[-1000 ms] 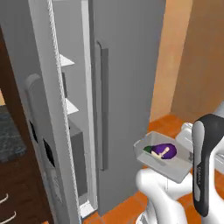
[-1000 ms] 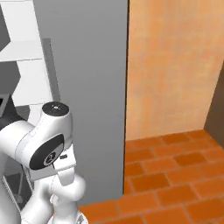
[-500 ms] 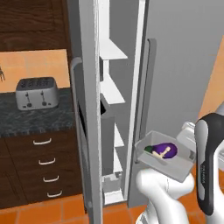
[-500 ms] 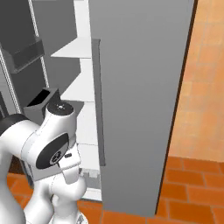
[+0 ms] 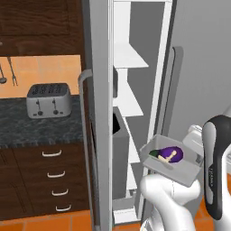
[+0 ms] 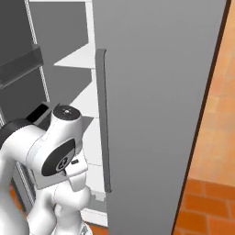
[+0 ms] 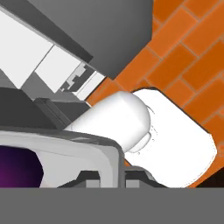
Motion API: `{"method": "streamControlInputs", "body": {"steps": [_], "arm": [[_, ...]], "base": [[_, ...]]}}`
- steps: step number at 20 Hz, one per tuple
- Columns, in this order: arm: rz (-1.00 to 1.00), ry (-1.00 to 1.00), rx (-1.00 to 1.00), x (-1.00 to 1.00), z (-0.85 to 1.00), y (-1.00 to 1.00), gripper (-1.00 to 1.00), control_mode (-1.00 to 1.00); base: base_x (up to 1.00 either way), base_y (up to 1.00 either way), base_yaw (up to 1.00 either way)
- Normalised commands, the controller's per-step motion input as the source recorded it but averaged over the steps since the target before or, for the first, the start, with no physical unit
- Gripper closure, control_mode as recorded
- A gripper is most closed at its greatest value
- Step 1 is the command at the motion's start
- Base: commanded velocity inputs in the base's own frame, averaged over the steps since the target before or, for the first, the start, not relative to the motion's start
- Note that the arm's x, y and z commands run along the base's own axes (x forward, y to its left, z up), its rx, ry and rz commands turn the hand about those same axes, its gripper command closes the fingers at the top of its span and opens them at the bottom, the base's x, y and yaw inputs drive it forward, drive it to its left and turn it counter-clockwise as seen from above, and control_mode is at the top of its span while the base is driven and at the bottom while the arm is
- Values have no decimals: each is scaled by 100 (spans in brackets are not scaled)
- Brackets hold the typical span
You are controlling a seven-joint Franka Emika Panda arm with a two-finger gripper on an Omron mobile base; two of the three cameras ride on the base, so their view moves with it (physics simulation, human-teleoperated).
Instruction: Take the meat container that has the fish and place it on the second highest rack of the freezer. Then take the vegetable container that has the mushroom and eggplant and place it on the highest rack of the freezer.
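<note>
Glossy white rounded arm (image 6: 55,151) with dark grey joint caps and bands.

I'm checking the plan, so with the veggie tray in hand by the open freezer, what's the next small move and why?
Probably lift the vegetable container and carry it left toward the highest rack. The gripper is shut on its rim, it hangs low beside the open freezer, and that shelf sits well above it.

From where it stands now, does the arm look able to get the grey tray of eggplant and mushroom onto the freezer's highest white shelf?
Probably yes. The freezer door stands open, the highest white shelf looks bare, and the grey tray, held beside the opening, must rise well up.
</note>
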Motion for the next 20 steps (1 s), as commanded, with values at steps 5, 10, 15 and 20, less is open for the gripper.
{"method": "streamControlInputs", "body": {"steps": [5, 10, 15, 20], "arm": [[0, 0, 0, 0, 0, 0, 100, 100], [0, 0, 0, 0, 0, 0, 100, 100], [0, 0, 0, 0, 0, 0, 100, 100], [0, 0, 0, 0, 0, 0, 100, 100]], "base": [[38, -16, 8], [25, -8, 14], [25, -11, 16], [6, -23, 7]]}}
